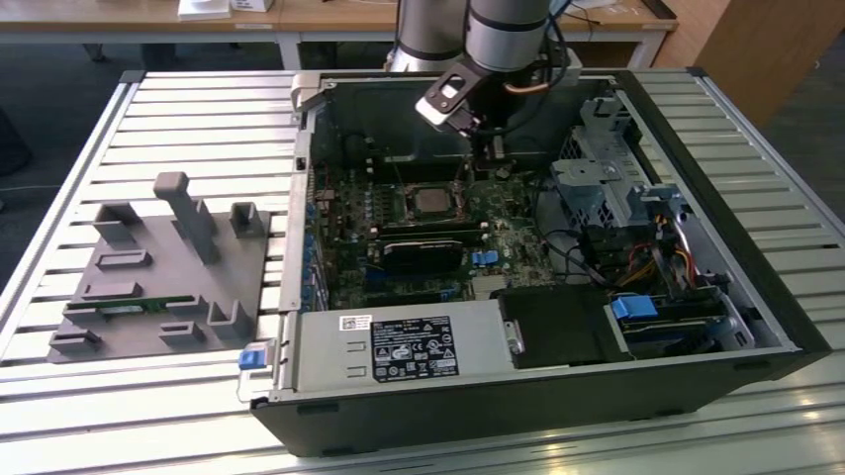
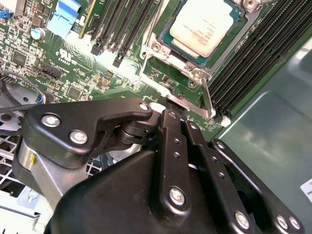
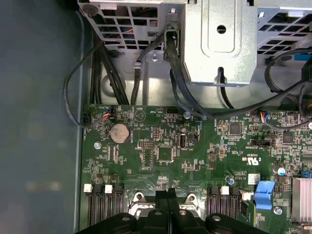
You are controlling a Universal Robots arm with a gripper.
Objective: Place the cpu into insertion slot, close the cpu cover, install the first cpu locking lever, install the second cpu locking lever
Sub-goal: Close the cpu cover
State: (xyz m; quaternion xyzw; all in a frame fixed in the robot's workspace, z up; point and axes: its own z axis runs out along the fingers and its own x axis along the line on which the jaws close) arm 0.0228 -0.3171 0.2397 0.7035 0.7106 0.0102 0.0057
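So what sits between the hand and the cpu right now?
In the second wrist view, a silvery locking lever and the socket's silvery metal rim lie between the hand and the cpu.

The second wrist view's edge crops the cpu [image 2: 207,24].

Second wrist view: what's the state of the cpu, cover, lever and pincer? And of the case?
cpu: seated in the slot, metal top up.
cover: appears down around the cpu.
lever: juts out from the slot's corner; cannot tell whether it is latched.
pincer: shut, tip at the lever's bent end.
case: lying on its side, side panel off.
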